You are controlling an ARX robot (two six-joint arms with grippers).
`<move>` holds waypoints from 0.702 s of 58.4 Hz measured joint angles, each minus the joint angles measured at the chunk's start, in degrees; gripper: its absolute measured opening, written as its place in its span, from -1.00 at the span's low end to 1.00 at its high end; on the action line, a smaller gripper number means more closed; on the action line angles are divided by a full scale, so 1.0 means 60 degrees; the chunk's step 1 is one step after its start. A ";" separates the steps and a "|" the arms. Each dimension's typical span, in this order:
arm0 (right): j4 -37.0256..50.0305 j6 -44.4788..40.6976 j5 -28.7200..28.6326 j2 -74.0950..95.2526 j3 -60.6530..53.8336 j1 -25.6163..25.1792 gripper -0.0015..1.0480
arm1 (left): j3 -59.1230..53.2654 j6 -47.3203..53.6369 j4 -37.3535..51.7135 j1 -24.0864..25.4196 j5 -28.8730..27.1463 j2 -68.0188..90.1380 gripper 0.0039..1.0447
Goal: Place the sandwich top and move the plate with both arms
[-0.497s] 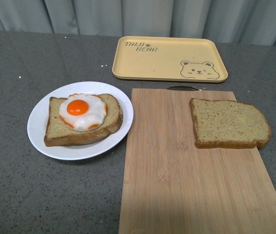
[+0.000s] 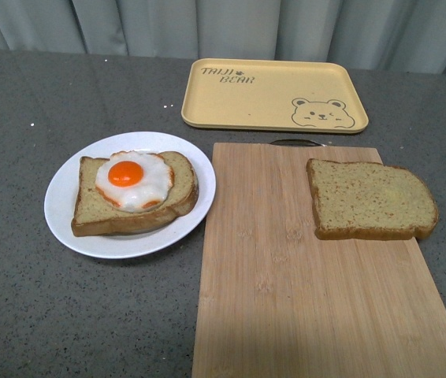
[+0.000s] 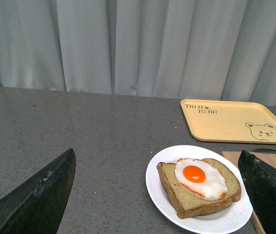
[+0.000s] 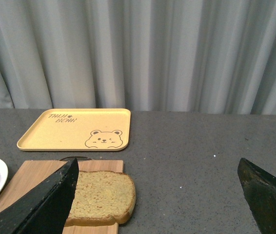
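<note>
Tan sandwich top point(image 4: 104, 195) on wooden board point(image 2: 286, 299) | ahead of right jaws, untouched | left jaws, right jaws apart

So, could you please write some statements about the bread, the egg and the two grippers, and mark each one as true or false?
1. The sandwich top lies on the wooden board. True.
2. The fried egg sits on the yellow tray. False: it sits on the other slice, which is on the plate.
3. The left gripper is shut on the plate. False: it is open and holds nothing.
4. The right gripper is open. True.
</note>
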 joint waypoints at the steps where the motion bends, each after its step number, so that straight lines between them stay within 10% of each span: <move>1: 0.0000 0.0000 0.0004 0.0000 -0.0004 0.0000 0.82 | 0.0000 0.0000 0.0000 0.0000 0.0004 0.0000 0.88; 41: 0.0000 0.0000 0.0004 0.0000 -0.0004 0.0000 0.82 | 0.0000 0.0000 0.0000 0.0000 0.0004 0.0000 0.88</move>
